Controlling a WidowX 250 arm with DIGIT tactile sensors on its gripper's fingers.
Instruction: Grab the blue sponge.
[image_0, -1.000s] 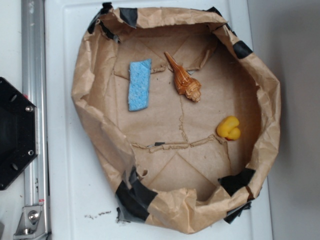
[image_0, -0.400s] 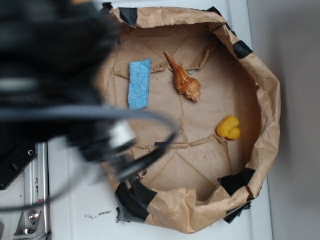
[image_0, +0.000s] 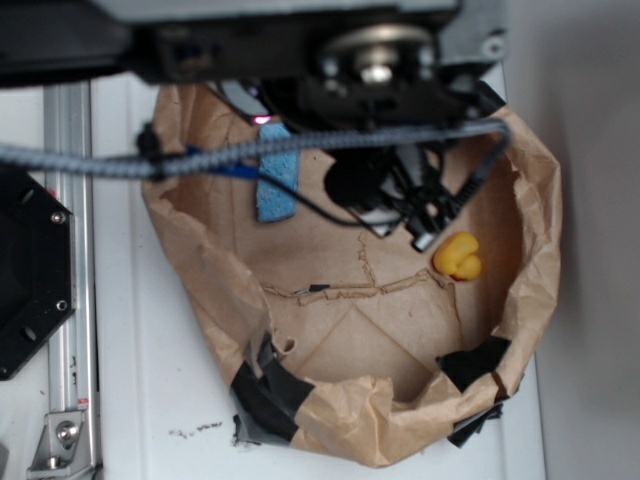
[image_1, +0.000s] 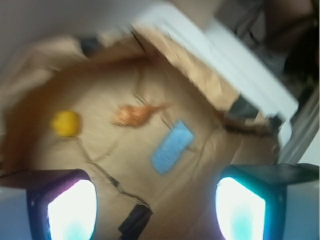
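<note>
The arm has swung in over the paper bowl (image_0: 200, 280); its gripper (image_1: 156, 207), fingers spread wide and empty, hangs above the blue sponge (image_1: 172, 146), nothing grabbed yet.

1. The basin (image_0: 200, 270) is crumpled brown paper, matt and creased, with torn seams across its floor.
2. Strips of black tape (image_0: 265, 390), slightly glossy, patch its rim.
3. The sponge (image_0: 277, 190) is light-blue foam, porous and matt.
4. The duck (image_0: 458, 256) looks like smooth yellow rubber with a soft sheen.
5. The shell (image_1: 135, 114) is orange-brown, too blurred to judge its finish.
6. The table (image_0: 150, 400) is smooth white, scuffed with dark specks.
7. The rail (image_0: 68, 300) is brushed grey metal.
8. The cable (image_0: 120, 165) has a grey braided sleeve.
</note>
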